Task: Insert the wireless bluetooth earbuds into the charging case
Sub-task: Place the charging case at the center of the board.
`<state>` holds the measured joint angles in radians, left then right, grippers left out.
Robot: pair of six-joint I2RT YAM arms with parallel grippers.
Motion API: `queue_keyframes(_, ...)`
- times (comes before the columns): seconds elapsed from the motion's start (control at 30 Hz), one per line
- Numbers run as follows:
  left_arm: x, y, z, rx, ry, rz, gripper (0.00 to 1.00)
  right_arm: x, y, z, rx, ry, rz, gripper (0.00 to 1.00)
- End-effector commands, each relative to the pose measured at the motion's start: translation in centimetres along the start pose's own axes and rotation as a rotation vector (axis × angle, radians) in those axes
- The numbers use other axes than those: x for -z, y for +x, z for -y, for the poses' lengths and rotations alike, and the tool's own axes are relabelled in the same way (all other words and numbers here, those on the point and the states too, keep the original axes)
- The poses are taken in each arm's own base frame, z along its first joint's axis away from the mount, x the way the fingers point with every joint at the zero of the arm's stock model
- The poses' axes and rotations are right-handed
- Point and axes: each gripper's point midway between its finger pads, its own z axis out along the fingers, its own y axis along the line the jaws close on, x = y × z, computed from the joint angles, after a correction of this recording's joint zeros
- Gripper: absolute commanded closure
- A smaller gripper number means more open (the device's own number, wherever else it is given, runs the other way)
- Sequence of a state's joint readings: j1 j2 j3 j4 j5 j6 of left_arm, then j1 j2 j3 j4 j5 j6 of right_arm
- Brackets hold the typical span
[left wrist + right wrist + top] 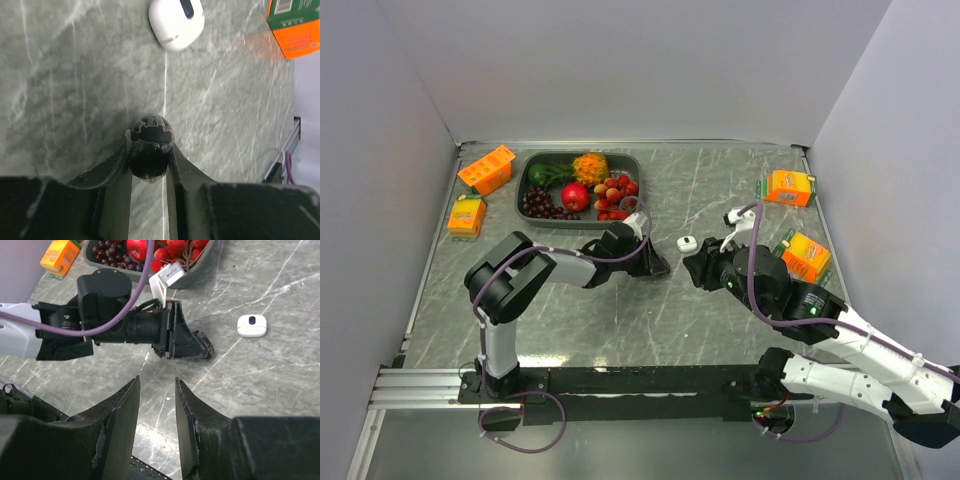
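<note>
The left gripper [149, 144] was clamped on a small black earbud [150, 131] at the centre of the left wrist view. The white charging case [176, 22] lay shut on the marble table [70, 75] at the upper edge, apart from it. The right gripper [156, 385] hung empty, fingers apart.

Orange box [295, 25], right side: a barcode and fine print showed, too blurred to read.
White tag [169, 275], far side: dark print, unreadable.
Legible text: none.
</note>
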<state>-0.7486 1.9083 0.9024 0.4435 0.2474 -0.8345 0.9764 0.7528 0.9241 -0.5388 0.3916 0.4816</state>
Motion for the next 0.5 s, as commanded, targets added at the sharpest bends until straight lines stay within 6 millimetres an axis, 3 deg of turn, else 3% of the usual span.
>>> queue_keyframes(0.0, -0.8, -0.8, -0.8, 0.014, -0.032, 0.008, 0.75, 0.1, -0.7, -0.4, -0.026, -0.017, 0.024, 0.58)
queue_keyframes(0.13, -0.5, -0.3, -1.6, 0.015, -0.062, -0.011, 0.56, 0.0, -0.8, -0.3, -0.019, -0.009, 0.024, 0.58)
queue_keyframes(0.47, 2.8, 0.9, -3.7, 0.021, -0.139, -0.011, 0.44, 0.2, -0.8, 0.1, -0.015, 0.007, 0.028, 0.57)
